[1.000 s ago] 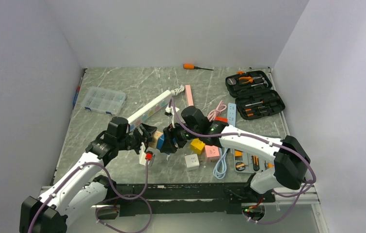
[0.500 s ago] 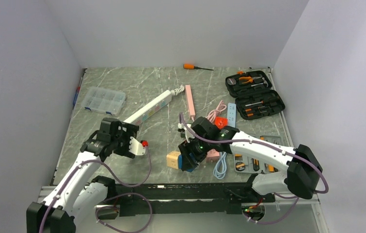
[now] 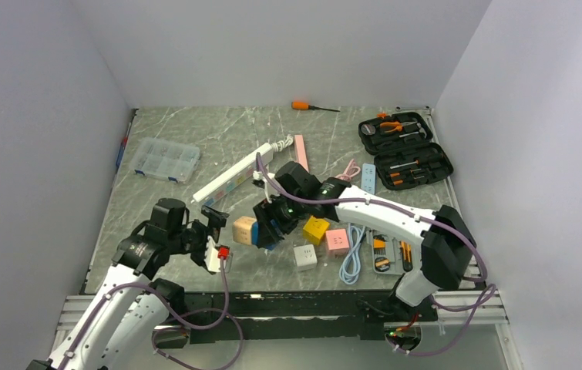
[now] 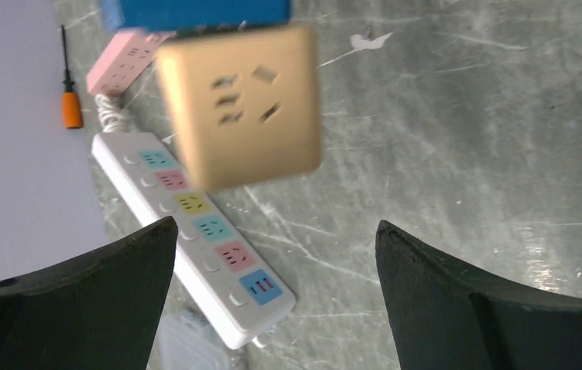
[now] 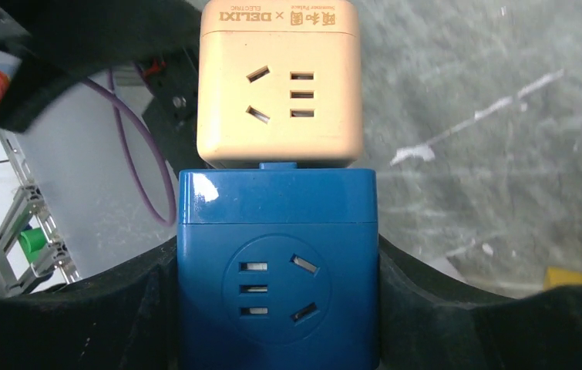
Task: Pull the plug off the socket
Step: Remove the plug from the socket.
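Right tool (image 5: 278,320) gripping blue cube (image 5: 278,231), beige cube (image 5: 280,85) apparently attached

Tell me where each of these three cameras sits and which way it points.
Top: fixed above and behind the arms, looking down at the table; both arms, left hand and right hand show.
Left wrist: on the left wrist, facing the tan cube and power strip; its open fingers frame the bottom.
Right wrist: on the right wrist, looking along its fingers at the blue cube they clamp.
Shared: both wrist views see the tan cube plugged into the blue one.
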